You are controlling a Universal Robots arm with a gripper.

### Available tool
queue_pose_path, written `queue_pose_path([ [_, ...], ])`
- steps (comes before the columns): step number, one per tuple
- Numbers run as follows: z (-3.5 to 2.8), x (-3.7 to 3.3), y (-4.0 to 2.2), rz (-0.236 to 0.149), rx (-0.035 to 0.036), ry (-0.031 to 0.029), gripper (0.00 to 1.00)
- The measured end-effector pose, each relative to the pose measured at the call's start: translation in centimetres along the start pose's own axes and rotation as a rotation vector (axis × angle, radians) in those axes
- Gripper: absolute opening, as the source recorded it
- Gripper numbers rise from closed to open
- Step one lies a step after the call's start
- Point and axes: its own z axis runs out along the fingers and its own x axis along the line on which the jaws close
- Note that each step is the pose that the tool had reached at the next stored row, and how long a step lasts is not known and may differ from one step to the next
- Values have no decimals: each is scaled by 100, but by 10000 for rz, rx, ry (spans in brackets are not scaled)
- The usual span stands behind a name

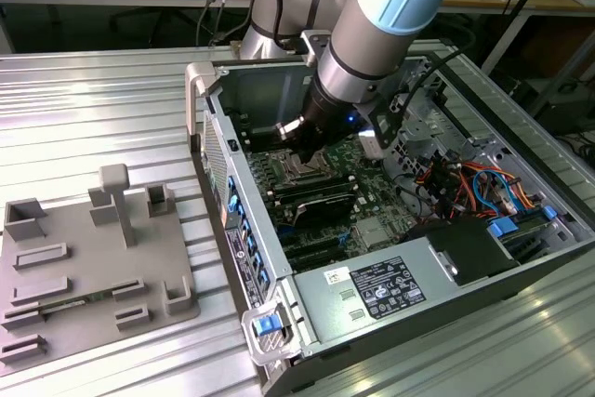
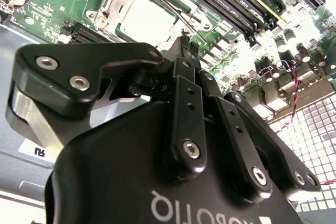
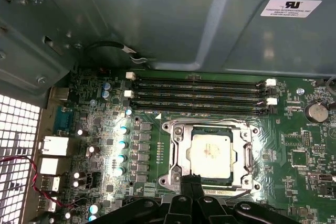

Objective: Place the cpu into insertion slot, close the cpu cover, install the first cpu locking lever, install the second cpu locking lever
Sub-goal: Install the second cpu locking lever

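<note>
Hand [image 3: 191, 182] at insertion slot [image 3: 173, 153] edge; cpu [image 3: 211, 154] seated inside.

The motherboard [image 3: 294, 156] is showing up bright green with little silver-topped capacitors [image 3: 122, 150] dotted along it, and the cpu [image 3: 211, 153] is looking pale silvery-grey inside the shiny silver cpu cover [image 3: 176, 156]. The gripper [image 2: 185, 51] is looking glossy black with silver screw heads, while the arm [image 1: 390, 6] is wearing grey with light blue caps. The memory slots [image 3: 199, 95] are showing black with white end clips, and the fixture tray [image 1: 84, 267] is sitting there in flat beige-grey.
</note>
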Motion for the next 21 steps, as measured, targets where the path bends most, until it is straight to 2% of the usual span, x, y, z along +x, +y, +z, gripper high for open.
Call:
queue_pose_path([
  [14,1,-44,-2,0,0,-1,11],
  [18,1,-123,-7,0,0,0,11],
  [21,1,-133,-7,0,0,0,11],
])
